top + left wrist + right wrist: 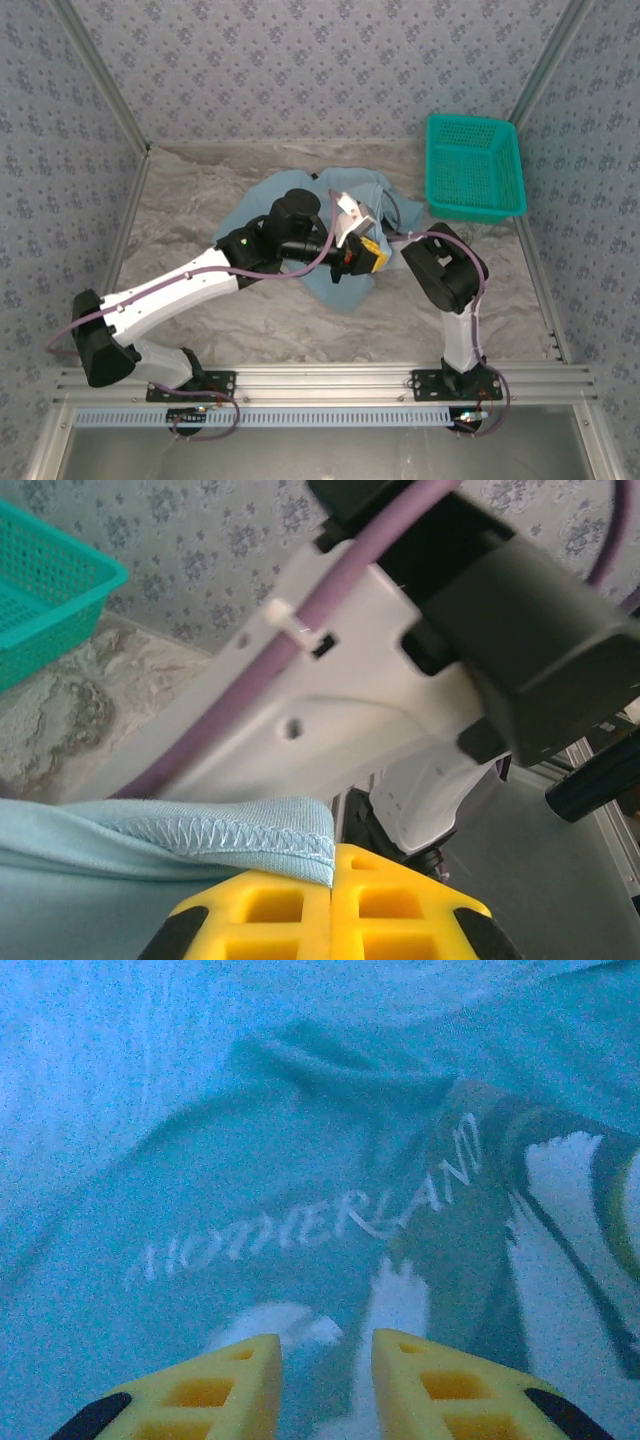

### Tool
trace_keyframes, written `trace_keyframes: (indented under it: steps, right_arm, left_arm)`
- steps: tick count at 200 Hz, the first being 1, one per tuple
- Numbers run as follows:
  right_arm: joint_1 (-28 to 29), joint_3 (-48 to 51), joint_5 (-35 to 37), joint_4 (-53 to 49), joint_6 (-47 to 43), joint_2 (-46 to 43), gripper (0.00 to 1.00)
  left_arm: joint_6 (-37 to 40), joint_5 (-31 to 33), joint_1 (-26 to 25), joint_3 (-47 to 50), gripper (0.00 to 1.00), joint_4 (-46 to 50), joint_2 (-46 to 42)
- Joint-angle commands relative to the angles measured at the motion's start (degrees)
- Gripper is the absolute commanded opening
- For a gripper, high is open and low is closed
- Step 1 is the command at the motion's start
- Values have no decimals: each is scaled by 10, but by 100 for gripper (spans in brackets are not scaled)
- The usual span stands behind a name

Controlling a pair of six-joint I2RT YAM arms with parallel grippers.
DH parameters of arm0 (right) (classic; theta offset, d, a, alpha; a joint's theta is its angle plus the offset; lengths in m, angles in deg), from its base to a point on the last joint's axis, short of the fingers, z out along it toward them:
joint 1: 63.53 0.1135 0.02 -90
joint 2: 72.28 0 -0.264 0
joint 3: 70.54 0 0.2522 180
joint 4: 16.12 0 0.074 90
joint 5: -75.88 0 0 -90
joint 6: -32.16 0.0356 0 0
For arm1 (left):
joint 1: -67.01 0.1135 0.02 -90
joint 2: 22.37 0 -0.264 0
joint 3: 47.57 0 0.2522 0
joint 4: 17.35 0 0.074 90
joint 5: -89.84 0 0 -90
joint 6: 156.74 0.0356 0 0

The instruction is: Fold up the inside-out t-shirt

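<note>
At the bottom of the left wrist view, the left gripper [332, 912] has its yellow fingers pressed together, and the stitched hem of the inside-out t-shirt [100, 880] runs into the seam between them, so it pinches that edge. The white and black body of the right arm [340, 680] stands close behind it. From above, this gripper [367, 256] sits over the shirt's near right part, right beside the right arm's elbow [445, 270], with little room between them. The right gripper [325, 1385] holds its fingers apart just over the cloth, above whitish print [300, 1230]. The t-shirt [285, 200] lies bunched at the middle of the table [190, 190], toward the far side, its edges irregular. Bare table lies open to its left and in front of it. The teal basket [470, 123] stands at the far right corner, apart from the shirt.
</note>
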Motion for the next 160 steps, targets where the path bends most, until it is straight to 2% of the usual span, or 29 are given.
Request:
trace_keyframes:
  steps: [1, 73, 160]
  right_arm:
    - [-5, -57, -12, -103, 21, 39, 34]
    - [-18, -182, 13, -241, 4, 84, 50]
    - [-38, -349, -22, -374, 5, 183, 64]
  left_arm:
    - [16, -49, -12, -35, 0, -46, -8]
    - [29, -63, -31, -69, 0, -41, 13]
    - [10, -119, -40, -86, 0, -63, 11]
